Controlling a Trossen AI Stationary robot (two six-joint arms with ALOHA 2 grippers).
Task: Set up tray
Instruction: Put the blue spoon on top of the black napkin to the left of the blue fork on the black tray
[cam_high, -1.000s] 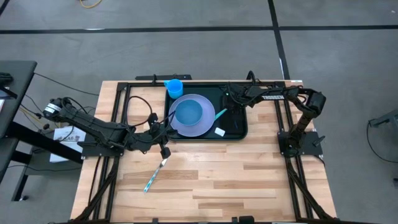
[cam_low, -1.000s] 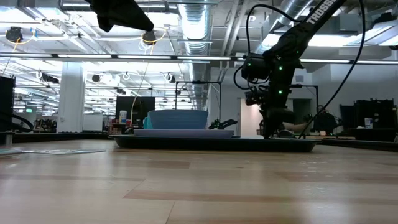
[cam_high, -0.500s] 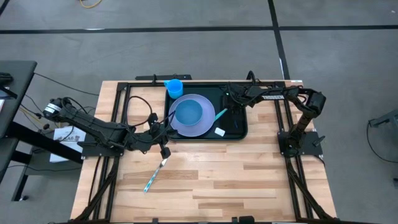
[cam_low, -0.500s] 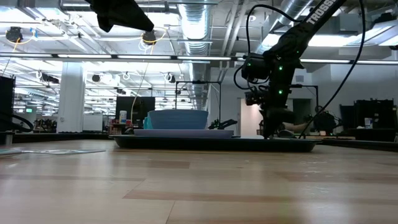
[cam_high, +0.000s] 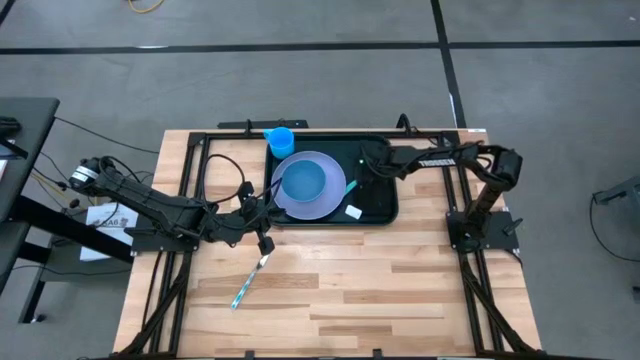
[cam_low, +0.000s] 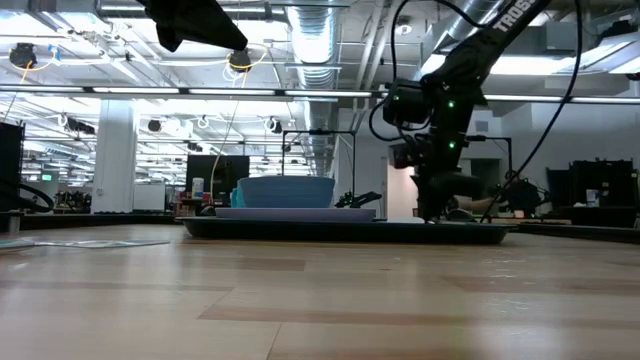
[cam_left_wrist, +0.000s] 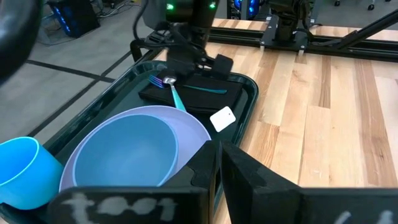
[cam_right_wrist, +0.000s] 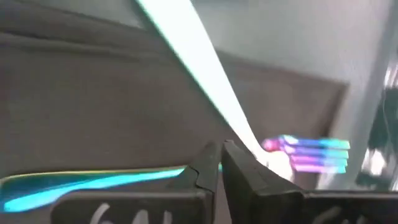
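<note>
The tray (cam_high: 378, 205) sits at the far side of the wooden table (cam_high: 400, 280). On it are a purple plate (cam_high: 335, 200) with a blue bowl (cam_high: 303, 181) inside, a blue cup (cam_high: 280, 139) at the far left corner, a flat black napkin (cam_left_wrist: 199, 94) and a small white tag (cam_high: 353, 211).

The right gripper (cam_high: 366, 167) is low over the tray. A second ago it was nearer the far rim; now it has slid a little toward the plate. Its fingers (cam_right_wrist: 208, 163) are pressed together. It looks like they pinch the teal fork (cam_left_wrist: 176, 96), but the close view is blurry.

The left gripper (cam_high: 262, 213) has not moved. It hangs by the near left edge of the tray, fingers pressed together, holding nothing. A knife (cam_high: 250, 281) with a teal handle lies alone on the table.
</note>
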